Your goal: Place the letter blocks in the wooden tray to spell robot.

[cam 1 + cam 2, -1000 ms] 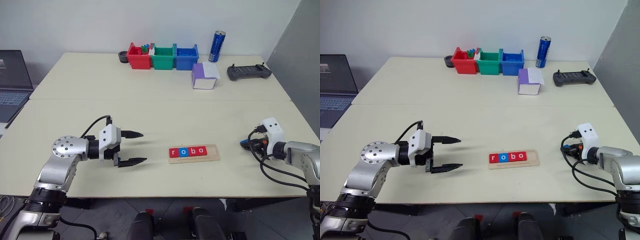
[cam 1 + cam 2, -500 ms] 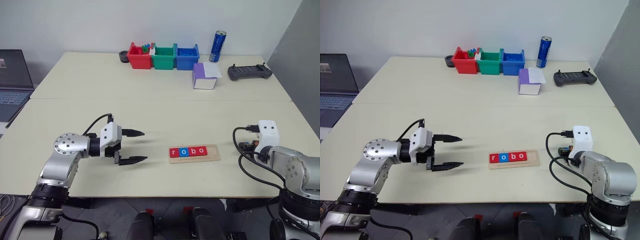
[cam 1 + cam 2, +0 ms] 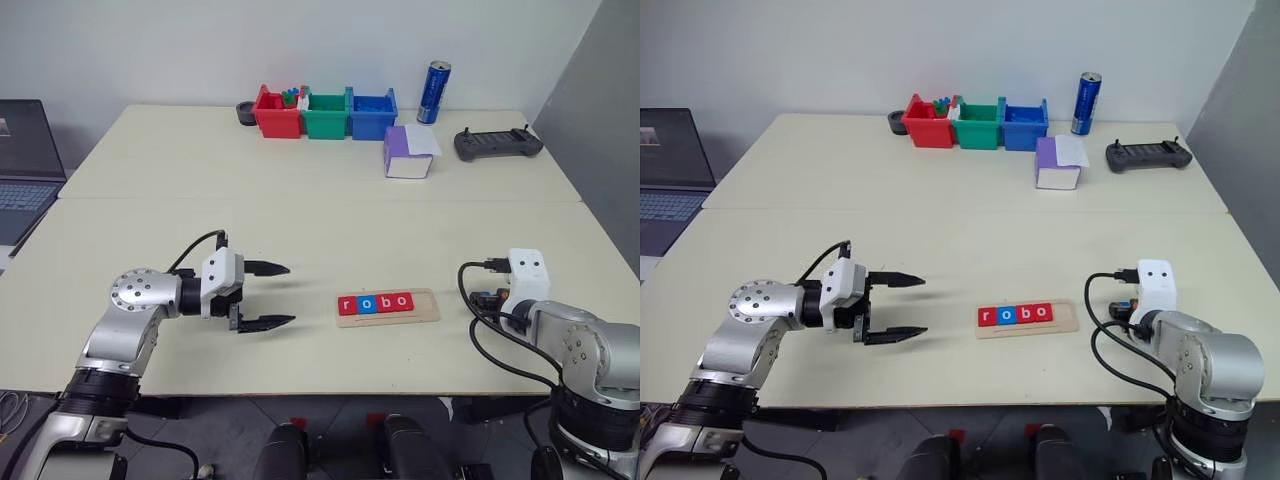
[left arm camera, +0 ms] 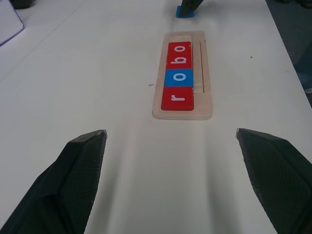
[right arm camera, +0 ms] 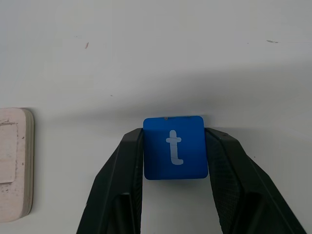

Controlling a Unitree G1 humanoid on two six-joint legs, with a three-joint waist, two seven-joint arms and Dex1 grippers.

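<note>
Blue t block [image 5: 175, 147] sits pinched between the right gripper's [image 5: 175, 152] fingers, near the tray [image 3: 388, 306] holding r, o, b, o; left gripper [image 3: 268, 295] gapes wide, empty

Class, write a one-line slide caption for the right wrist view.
Right pincer grips the blue "t" block above the table, beside the wooden tray's end.

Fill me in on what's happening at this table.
The robot is spelling "robot" with letter blocks in a wooden tray. Four blocks sit in it, reading r, o, b, o, with the last slot at the tray's right end empty. The right gripper is shut on the blue t block, to the right of the tray. The left gripper hangs open over the table, left of the tray, holding nothing.
</note>
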